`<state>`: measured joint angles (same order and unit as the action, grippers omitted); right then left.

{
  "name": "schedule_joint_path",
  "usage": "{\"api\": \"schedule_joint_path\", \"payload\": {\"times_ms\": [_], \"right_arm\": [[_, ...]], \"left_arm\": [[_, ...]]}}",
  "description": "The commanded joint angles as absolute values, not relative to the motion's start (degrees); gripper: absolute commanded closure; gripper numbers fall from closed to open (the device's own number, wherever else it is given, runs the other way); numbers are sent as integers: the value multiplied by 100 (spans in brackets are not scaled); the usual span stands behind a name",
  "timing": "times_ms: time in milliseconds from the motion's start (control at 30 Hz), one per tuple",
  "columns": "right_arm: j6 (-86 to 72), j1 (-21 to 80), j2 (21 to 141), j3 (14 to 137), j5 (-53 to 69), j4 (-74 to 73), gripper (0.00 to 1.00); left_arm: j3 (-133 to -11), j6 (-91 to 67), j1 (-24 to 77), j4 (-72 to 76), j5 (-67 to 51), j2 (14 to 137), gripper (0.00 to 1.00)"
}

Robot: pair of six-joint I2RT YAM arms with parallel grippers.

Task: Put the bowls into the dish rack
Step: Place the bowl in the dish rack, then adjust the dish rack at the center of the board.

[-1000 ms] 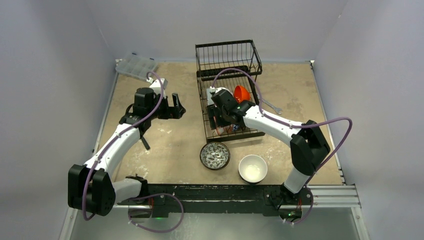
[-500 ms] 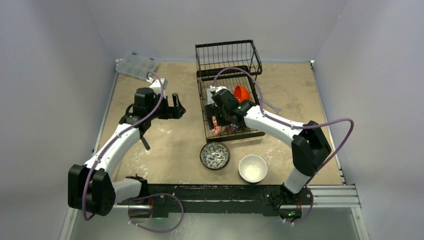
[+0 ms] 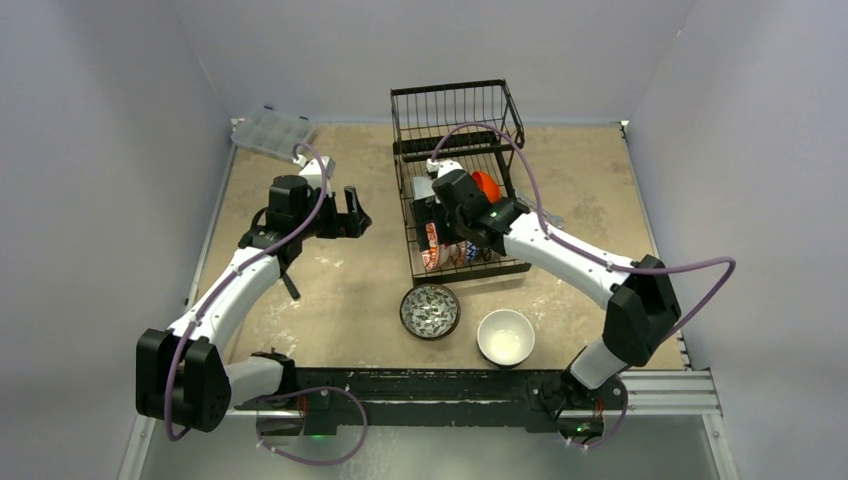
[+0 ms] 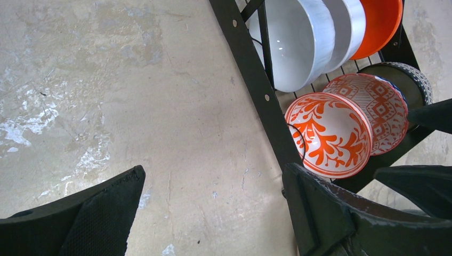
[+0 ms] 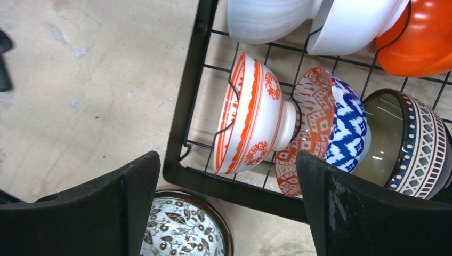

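The black wire dish rack [image 3: 458, 130] stands at the back middle. Its lower tier holds several bowls on edge: a red floral bowl [image 5: 250, 128], a red-and-blue patterned bowl [image 5: 328, 125], a dark patterned bowl [image 5: 413, 144], two white bowls [image 5: 266, 18] and an orange bowl [image 5: 421, 42]. My right gripper [image 5: 228, 160] is open and empty, just above the rack's near left corner. My left gripper [image 4: 213, 176] is open and empty over bare table left of the rack [image 4: 250, 74]. A leaf-patterned bowl [image 3: 430, 311] and a white bowl [image 3: 505, 336] sit on the table in front of the rack.
A clear plastic compartment box [image 3: 270, 133] lies at the back left corner. A silver tool [image 3: 548, 218] lies just right of the rack. Grey walls close in the table on three sides.
My right gripper has drawn back and up from the rack's front slot, leaving the red floral bowl standing there on edge. The left arm has not moved.
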<state>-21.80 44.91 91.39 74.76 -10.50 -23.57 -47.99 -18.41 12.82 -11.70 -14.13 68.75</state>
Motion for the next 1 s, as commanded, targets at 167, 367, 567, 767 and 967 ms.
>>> {"api": "schedule_joint_path", "payload": {"times_ms": [167, 367, 567, 767, 967], "right_arm": [[-2207, 4099, 8627, 7556, -214, -1989, 1], [-2283, 3274, 8224, 7056, 751, -1602, 1], [-2221, 2125, 7837, 6485, 1666, -1380, 1], [-2215, 817, 7579, 5736, 2327, -1106, 4], [-2366, -144, 7566, 4885, 2683, -647, 8]], "left_arm": [[-4782, -1764, 1257, -1040, -1460, 6774, 1], [-4776, -1760, 1271, -1072, -1441, 6766, 2], [-4774, -1767, 1266, -1059, -1485, 6810, 1], [-4765, -1791, 1281, -1050, -1485, 6827, 2], [-4717, -2035, 1356, -939, -1653, 6930, 2]]}}
